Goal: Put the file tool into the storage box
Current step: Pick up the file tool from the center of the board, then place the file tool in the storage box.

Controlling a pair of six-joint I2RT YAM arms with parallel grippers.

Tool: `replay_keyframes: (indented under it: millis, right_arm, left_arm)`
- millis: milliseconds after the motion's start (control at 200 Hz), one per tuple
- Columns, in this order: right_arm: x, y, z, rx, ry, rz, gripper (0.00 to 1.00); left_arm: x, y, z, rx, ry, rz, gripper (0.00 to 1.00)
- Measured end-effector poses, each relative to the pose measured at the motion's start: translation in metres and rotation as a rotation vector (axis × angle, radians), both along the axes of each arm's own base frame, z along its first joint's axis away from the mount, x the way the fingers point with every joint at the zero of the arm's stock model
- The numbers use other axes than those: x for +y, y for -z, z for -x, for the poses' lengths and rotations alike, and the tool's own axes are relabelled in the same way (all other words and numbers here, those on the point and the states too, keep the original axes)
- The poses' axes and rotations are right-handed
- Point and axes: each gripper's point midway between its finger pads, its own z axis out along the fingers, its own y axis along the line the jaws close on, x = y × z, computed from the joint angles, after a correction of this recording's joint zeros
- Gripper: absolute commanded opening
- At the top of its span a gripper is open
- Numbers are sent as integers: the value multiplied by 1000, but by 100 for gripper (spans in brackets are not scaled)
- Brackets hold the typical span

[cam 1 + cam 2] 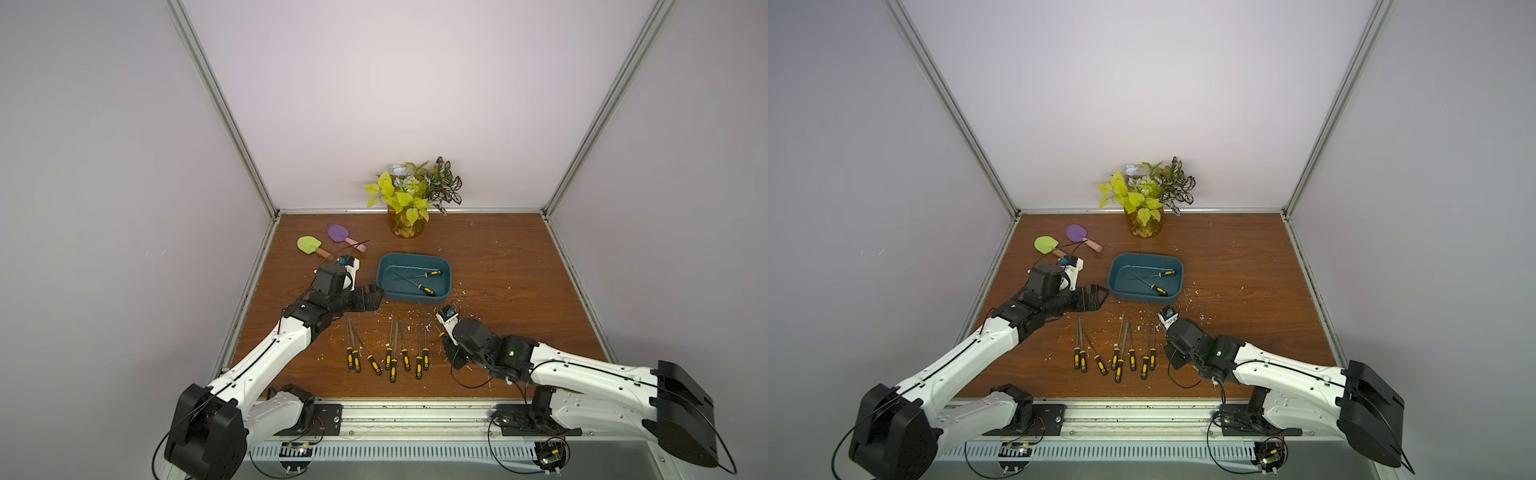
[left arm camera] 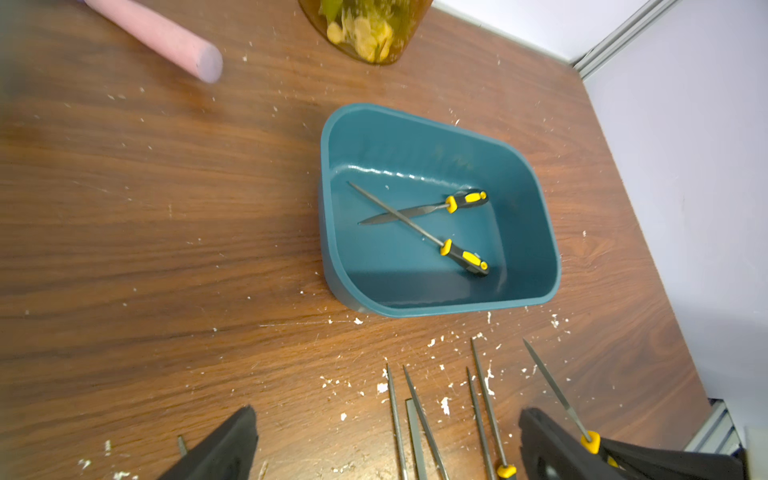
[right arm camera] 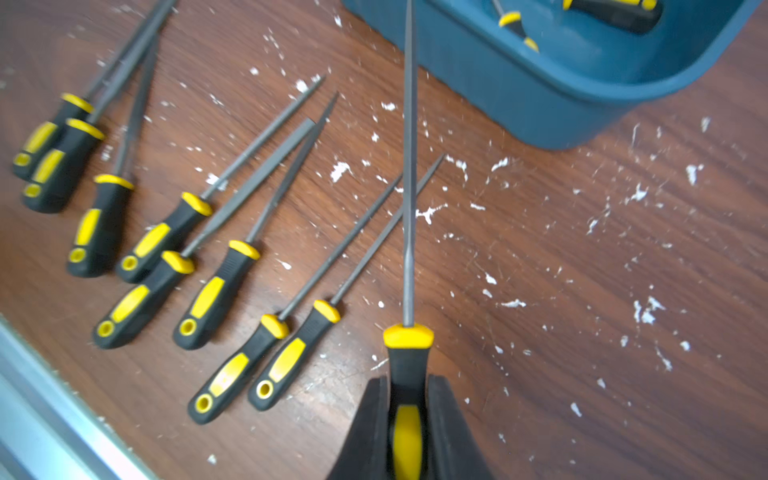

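Jaws of the right gripper (image 3: 409,388) are closed on the handle of a needle file (image 3: 409,187), whose shaft points toward the teal storage box (image 1: 415,297) at the middle of the desk (image 1: 519,270). Jaws of the left gripper (image 2: 386,440) stand wide apart and empty, left of the box. Two crossed files (image 2: 463,253) lie inside it. A row of files (image 3: 208,299), eight in number, lies nearer.

An amber glass jar (image 1: 406,226) of leafy plants stands at the back of the wooden bench (image 1: 519,266). Toward the left lie a green scoop (image 1: 308,243) and a purple scoop (image 1: 338,232), close together. White flecks (image 3: 428,212) litter the wood.
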Motion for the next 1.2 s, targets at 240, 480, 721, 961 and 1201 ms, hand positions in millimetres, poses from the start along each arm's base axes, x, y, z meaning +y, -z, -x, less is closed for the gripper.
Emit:
replay_keyframes:
  millis: [240,480,721,961,1201]
  right_arm:
    - [7,-30,3,-64,-83,-64,1]
    - [34,-88,-39,-205,-113,-63,0]
    - [29,-74,-117,-261,-119,52,0]
    - [38,-38,-167,-229,-232,143,0]
    - [44,-9,-180,-226,-359,230,0]
  left_arm:
    - [-11,-77,-9,-155,-12,24,100]
    - [-29,-113,-32,-222,7,66,100]
    - [-29,-102,-62,-208,5,65,100]
    - [-1,-78,-74,-198,-52,64,100]
    - [-8,-46,-75,-125,-15,52,100]
